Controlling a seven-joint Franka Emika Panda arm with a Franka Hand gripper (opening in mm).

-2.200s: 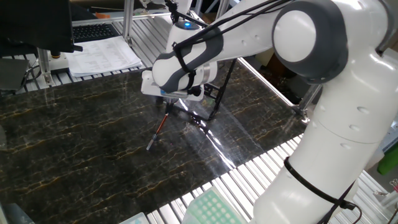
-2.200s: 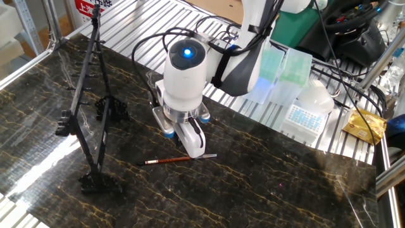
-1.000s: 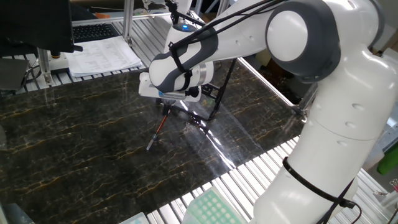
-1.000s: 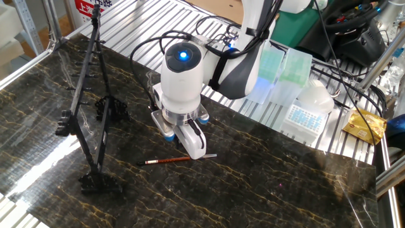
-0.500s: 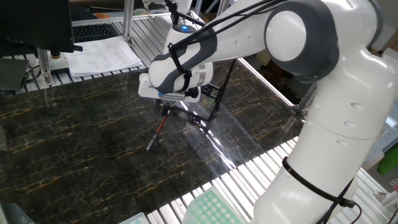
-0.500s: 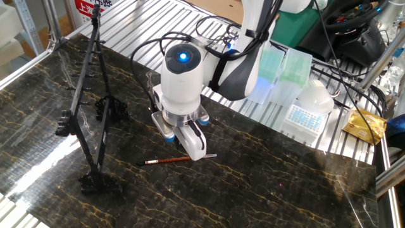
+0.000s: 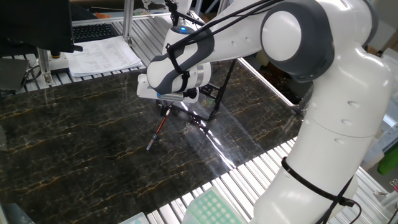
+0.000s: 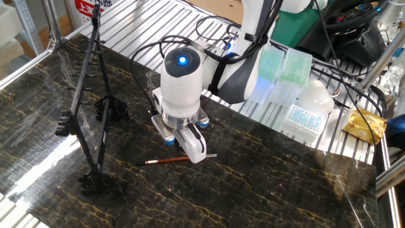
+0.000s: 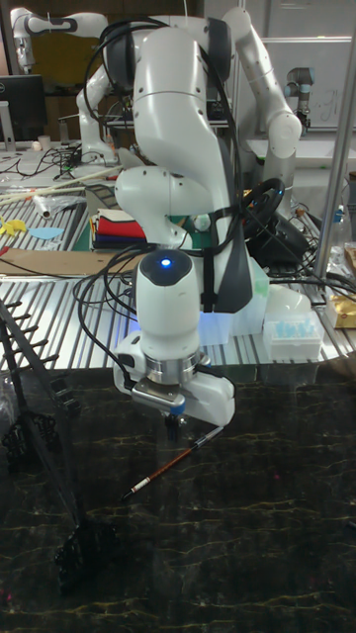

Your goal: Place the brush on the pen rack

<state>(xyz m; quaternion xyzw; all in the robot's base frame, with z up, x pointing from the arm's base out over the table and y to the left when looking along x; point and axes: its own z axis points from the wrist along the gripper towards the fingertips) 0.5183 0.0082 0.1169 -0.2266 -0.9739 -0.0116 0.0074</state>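
Observation:
The brush [image 8: 168, 161] lies flat on the dark marble table, a thin reddish-brown stick with a pale end; it also shows as the brush [image 7: 157, 132] and the brush [image 9: 168, 463]. My gripper [image 8: 192, 152] is low over the brush's middle, open, with one white finger [image 8: 195, 146] in front of the shaft and the other hidden behind it. The gripper [image 9: 188, 423] is a few centimetres above the table. The pen rack [image 8: 88, 107], a black thin-rod frame, stands upright to the left of the brush, apart from it. The pen rack [image 7: 216, 99] is partly hidden by my arm.
Pipette-tip boxes [image 8: 302, 114] and a green tray [image 8: 278, 69] stand on the slatted metal bench behind the table. A crumpled yellow bag [image 8: 364, 126] lies at the right. Papers [image 7: 102, 55] and a keyboard [image 7: 93, 30] sit beyond the far table edge.
The gripper has come down a little and turned slightly over the brush's middle. The brush and the rack have not moved.

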